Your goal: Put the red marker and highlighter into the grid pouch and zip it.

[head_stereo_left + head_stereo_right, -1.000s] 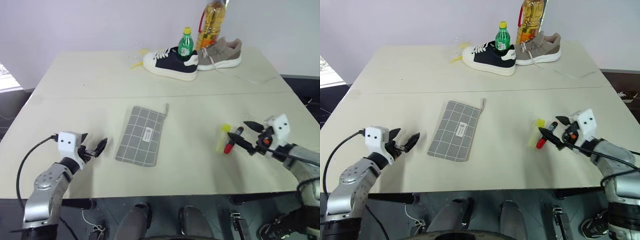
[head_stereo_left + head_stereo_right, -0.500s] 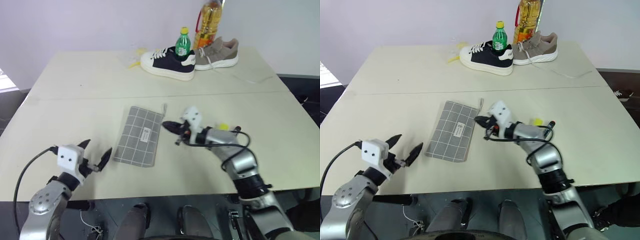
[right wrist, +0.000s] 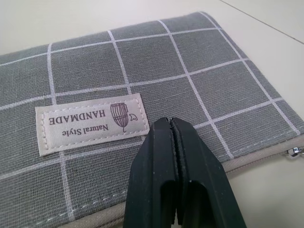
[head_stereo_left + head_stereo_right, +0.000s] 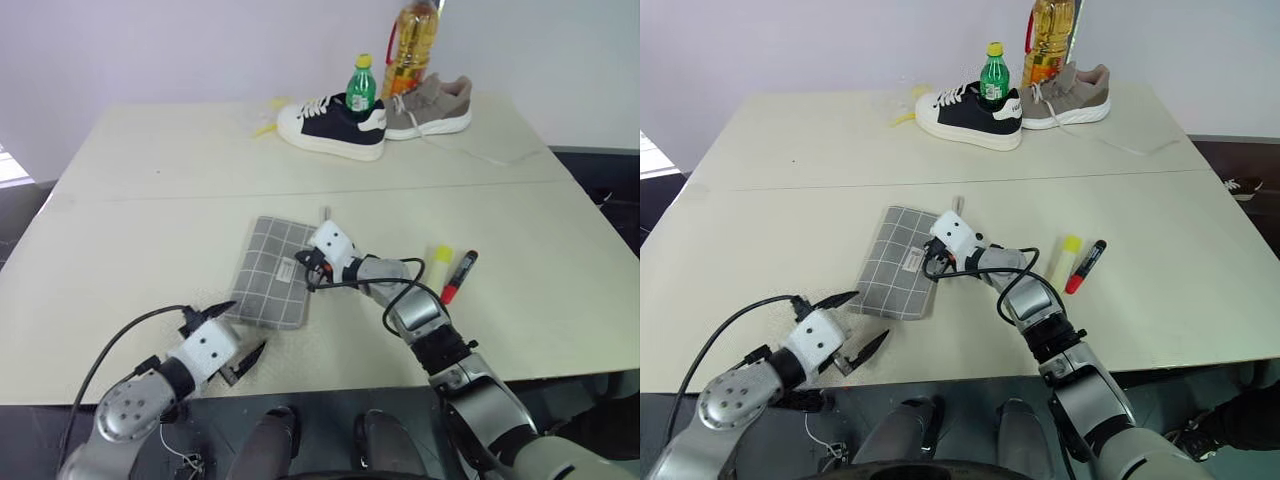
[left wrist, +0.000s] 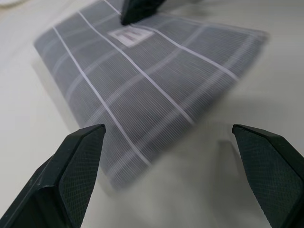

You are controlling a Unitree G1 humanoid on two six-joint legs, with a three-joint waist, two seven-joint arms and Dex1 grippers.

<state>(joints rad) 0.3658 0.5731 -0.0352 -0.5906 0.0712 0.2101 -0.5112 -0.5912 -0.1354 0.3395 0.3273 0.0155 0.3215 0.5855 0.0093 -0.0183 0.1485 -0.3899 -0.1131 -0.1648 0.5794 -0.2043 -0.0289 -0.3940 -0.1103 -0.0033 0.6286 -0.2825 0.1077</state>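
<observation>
Your right hand [image 4: 306, 272] has its two black fingers pressed together with nothing between them, and their tips sit over the right part of the flat grey fabric grid pouch [image 4: 272, 285], just beside its small white label [image 3: 90, 122]; whether they touch the cloth you cannot tell. Your left hand [image 4: 238, 330] hangs at the near left with its fingers spread wide and empty, pointing at the pouch's near edge from just short of it.

The pouch lies flat in the middle of the cream surface [image 4: 150, 220], its zipper edge on the right side with the pull cord [image 4: 326, 213] at the far right corner. The short red marker with the black cap end [image 4: 459, 277] and the stubby pale-yellow highlighter with the bright yellow cap [image 4: 438, 261] lie side by side on the surface to the right of the pouch, apart from it and outside it.

At the far edge stand a black-and-white sneaker [image 4: 330, 126], a taupe sneaker [image 4: 432, 106], a green bottle [image 4: 360, 88] and a tall bottle of amber oil [image 4: 411, 45].
</observation>
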